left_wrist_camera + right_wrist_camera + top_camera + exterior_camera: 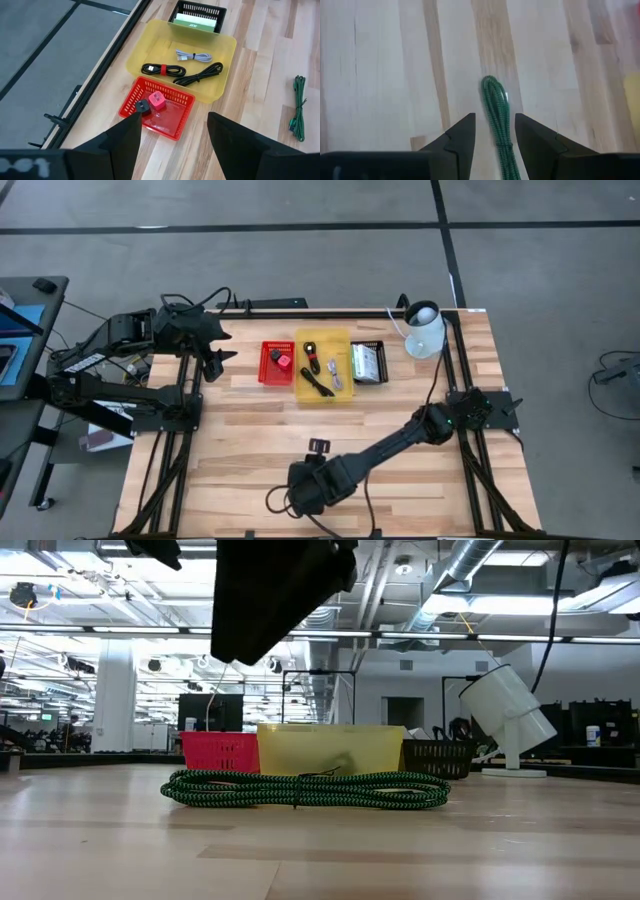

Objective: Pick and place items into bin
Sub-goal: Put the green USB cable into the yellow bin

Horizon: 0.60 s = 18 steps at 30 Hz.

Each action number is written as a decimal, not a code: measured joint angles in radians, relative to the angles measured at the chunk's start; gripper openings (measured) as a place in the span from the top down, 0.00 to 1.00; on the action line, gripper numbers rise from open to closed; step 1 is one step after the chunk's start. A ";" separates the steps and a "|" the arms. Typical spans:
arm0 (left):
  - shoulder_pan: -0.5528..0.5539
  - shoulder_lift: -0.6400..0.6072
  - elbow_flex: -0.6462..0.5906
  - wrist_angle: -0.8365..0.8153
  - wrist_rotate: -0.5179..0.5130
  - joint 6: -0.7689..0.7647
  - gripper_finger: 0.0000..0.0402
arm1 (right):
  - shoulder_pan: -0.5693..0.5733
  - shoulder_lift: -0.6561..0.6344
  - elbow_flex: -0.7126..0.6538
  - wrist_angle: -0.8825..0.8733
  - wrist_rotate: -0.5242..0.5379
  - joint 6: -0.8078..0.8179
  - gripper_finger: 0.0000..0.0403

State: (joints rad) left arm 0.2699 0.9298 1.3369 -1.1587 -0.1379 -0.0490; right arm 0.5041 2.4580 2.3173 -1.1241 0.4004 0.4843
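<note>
the wooden table (pixel 250 440) lies bare on its near half, save for the green cord (pixel 305 788) coiled flat near the front edge, with the right gripper (pixel 495 132) open above it. three bins block the far middle in a tight row, touching: red basket (pixel 276 364), yellow bin (pixel 322 367), black basket (pixel 367 363). the white lamp (pixel 424 330) fills the far right corner. the left gripper (pixel 172 135) hangs open over the far left edge, beside the red basket.
</note>
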 joint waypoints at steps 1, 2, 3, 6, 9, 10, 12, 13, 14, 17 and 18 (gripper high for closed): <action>0.000 0.000 0.000 0.000 0.000 0.000 0.45 | 0.000 0.000 0.000 -0.002 -0.010 -0.009 0.67; 0.000 0.000 0.000 0.000 0.000 0.000 0.45 | 0.000 0.000 0.000 -0.007 -0.020 -0.013 0.67; 0.000 0.000 0.000 0.000 0.000 0.000 0.45 | -0.002 0.000 -0.002 -0.014 -0.025 -0.014 0.66; 0.000 0.000 0.000 0.000 0.000 0.000 0.45 | -0.012 0.001 -0.044 -0.012 -0.036 -0.014 0.65; 0.000 0.000 0.000 0.000 0.000 0.000 0.45 | -0.024 0.003 -0.079 -0.025 -0.067 -0.009 0.64; 0.000 0.000 0.000 0.000 0.000 0.000 0.45 | -0.029 0.002 -0.094 -0.016 -0.084 -0.006 0.64; 0.000 0.000 0.000 0.000 0.000 0.000 0.45 | -0.040 0.001 -0.136 0.004 -0.116 0.001 0.63; 0.000 0.000 0.000 0.000 0.000 0.000 0.45 | -0.043 0.002 -0.155 0.002 -0.123 0.008 0.62; 0.000 0.000 0.000 0.000 0.000 0.000 0.45 | -0.047 0.003 -0.171 0.002 -0.124 0.012 0.62; 0.000 0.000 0.000 0.000 0.000 0.000 0.45 | -0.058 0.002 -0.221 0.021 -0.141 0.015 0.61; 0.000 0.000 0.000 0.000 0.000 0.000 0.45 | -0.061 0.002 -0.236 0.021 -0.146 0.023 0.61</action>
State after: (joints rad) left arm 0.2695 0.9298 1.3369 -1.1591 -0.1379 -0.0490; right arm 0.4431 2.4599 2.0814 -1.1029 0.2549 0.5077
